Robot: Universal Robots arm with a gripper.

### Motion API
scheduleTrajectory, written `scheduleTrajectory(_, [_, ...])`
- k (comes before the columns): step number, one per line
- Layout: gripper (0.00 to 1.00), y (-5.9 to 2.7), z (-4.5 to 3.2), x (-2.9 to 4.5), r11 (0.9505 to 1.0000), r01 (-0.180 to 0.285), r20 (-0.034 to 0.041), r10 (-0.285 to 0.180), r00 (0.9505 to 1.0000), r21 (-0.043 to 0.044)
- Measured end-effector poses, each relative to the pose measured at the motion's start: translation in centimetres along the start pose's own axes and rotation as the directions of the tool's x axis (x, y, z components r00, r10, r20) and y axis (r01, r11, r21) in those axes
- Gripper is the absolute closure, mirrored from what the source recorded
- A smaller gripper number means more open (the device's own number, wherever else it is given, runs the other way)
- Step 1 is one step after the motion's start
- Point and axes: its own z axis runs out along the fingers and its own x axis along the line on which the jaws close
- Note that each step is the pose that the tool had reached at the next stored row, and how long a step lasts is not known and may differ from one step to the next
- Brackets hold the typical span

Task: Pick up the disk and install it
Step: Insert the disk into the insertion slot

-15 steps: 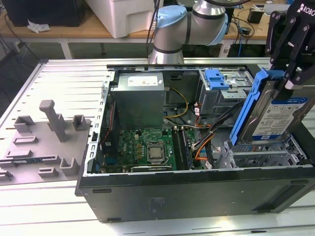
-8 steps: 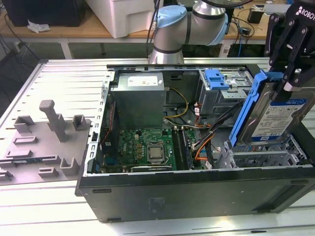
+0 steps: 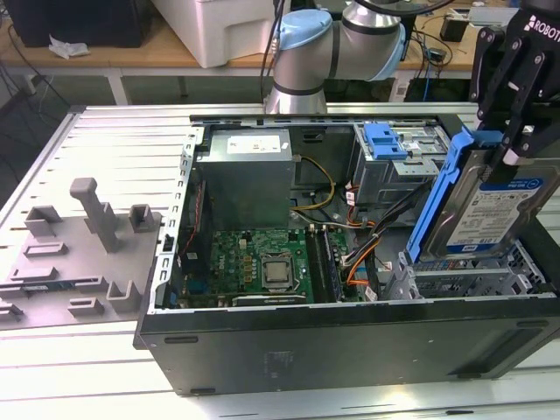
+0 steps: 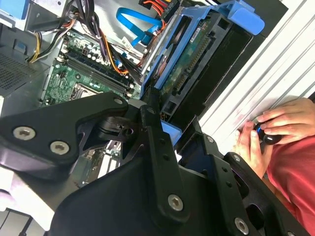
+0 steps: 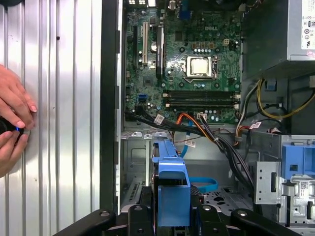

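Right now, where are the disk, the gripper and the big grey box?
the disk (image 3: 497, 214): exterior view, on its white-and-blue label.
the gripper (image 3: 514, 149): exterior view, between the fingertips, shut on the disk's top edge.
the big grey box (image 3: 243, 188): exterior view, on its plain metal face.

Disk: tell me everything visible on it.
The disk is a flat rectangular hard drive: silver-black metal body, white-and-blue label, framed by a blue plastic carrier with a long front strip. It stands on edge, tilted, over the metal bay at the exterior view's right of the open computer case. The gripper is clamped on its upper edge. Whether its lower edge touches the bay cannot be told.
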Motion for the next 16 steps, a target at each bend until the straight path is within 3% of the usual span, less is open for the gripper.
scheduleTrajectory(16, [0.64, 0.01, 0.79, 0.13, 1.0000, -0.001, -0.0002, 0.001, 1.0000, 0.0000])
